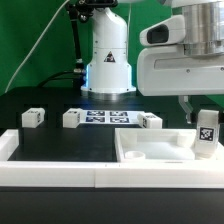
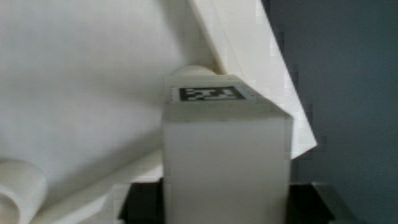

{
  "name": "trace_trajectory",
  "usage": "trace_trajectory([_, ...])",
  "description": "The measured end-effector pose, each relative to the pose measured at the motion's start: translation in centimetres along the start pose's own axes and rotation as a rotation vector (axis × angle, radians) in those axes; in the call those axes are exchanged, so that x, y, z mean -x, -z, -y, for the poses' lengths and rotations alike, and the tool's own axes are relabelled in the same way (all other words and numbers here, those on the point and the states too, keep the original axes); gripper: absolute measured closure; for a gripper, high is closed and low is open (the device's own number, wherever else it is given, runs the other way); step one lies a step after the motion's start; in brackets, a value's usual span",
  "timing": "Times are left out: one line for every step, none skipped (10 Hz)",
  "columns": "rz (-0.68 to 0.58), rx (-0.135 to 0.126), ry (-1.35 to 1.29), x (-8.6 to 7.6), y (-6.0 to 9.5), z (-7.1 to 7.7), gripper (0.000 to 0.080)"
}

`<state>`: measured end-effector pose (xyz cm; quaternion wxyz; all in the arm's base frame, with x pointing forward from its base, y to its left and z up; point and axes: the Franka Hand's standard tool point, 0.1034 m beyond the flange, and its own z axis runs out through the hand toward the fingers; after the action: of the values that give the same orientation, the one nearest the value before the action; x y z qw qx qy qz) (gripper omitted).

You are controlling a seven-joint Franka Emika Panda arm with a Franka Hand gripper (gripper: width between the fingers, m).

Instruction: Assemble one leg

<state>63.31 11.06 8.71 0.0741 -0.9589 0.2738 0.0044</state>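
The leg (image 1: pixel 205 135) is clamped in the gripper (image 1: pixel 203 113), which is closed on it at the exterior view's right. The leg stands upright, its black-and-white tag (image 1: pixel 207 127) facing the camera. In the wrist view the same leg (image 2: pixel 222 150) rises straight up the middle of the picture with its tag (image 2: pixel 210 94) near the far end. A dark finger (image 2: pixel 146 203) presses against one flank, and the other side is shadowed and harder to make out. The lower end of the leg sits over the right-hand part of the large flat white slab (image 1: pixel 150 152). It seems to touch the slab's surface, though the exterior view does not settle this. The slab also fills the background behind the leg in the wrist view (image 2: pixel 89 90). Just behind the slab a second leg (image 1: pixel 150 121) lies on the black table (image 1: pixel 60 145). Toward the exterior view's left comes the marker board (image 1: pixel 105 118), flat on the table, then a third leg (image 1: pixel 72 119) just beside it. A fourth leg (image 1: pixel 33 117) lies farther left, apart from the others. A low white rail (image 1: pixel 60 172) runs along the table's near edge, and the arm's white base (image 1: pixel 108 60) stands behind the marker board.
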Motion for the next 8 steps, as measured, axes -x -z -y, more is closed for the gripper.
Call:
trace_trajectory([-0.005,-0.002,-0.137,-0.06,0.01,-0.11,0.0507])
trace_trajectory([-0.01,-0.001,-0.25,0.02,0.02,-0.12,0.0507])
trace_trajectory([-0.016,0.005,-0.379,0.09,0.02,-0.16,0.0507])
trace_trajectory([-0.023,0.01,-0.456,0.17,0.02,-0.16,0.0507])
trace_trajectory([-0.016,0.009,-0.565,0.11,0.01,-0.3,0.0507])
trace_trajectory([-0.011,0.01,-0.589,0.12,0.03,-0.29,0.0507])
trace_trajectory([-0.011,0.009,-0.572,0.13,0.02,-0.26,0.0498])
trace_trajectory([-0.01,0.011,-0.552,0.21,-0.02,-0.23,0.0498])
